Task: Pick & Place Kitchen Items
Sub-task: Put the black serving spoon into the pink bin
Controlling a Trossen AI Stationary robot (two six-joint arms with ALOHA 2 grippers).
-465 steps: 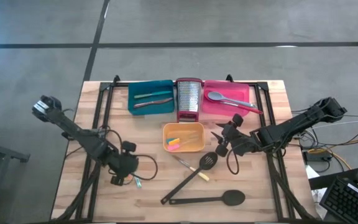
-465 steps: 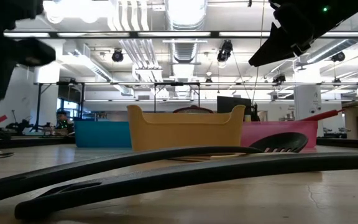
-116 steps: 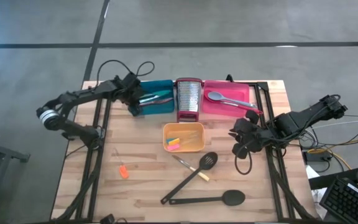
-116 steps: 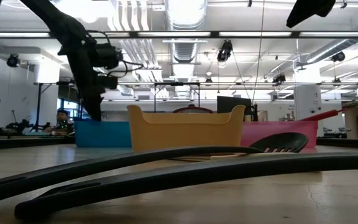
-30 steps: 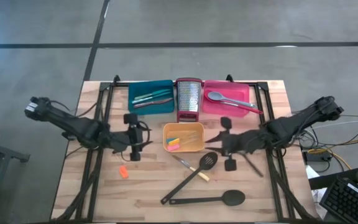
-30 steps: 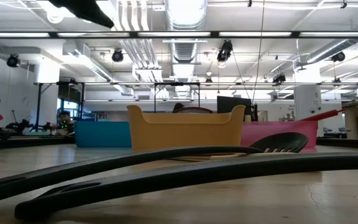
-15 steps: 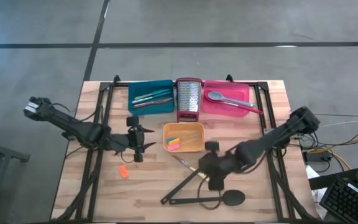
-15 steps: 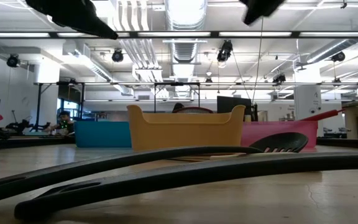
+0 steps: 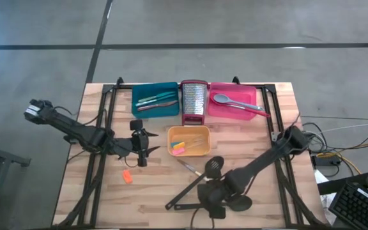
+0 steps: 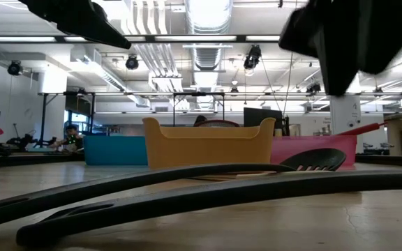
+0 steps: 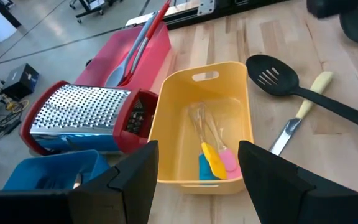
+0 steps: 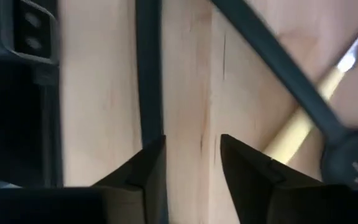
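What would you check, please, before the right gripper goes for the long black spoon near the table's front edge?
1. Right gripper over the long black spoon's handle: ok.
2. Right fingers apart: ok, though nothing lies between them yet.
3. Black slotted spatula clear of the spoon: not ok, their handle ends meet.
4. Pink tray has room: cannot tell, a grey spoon already lies in it.
5. Left gripper out of the way: ok, beside the yellow bin.

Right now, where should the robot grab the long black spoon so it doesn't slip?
Probably mid-handle. The long black spoon lies flat on the table, handle thin and straight, so come straight down with fingers either side. The right gripper hovers there, open.
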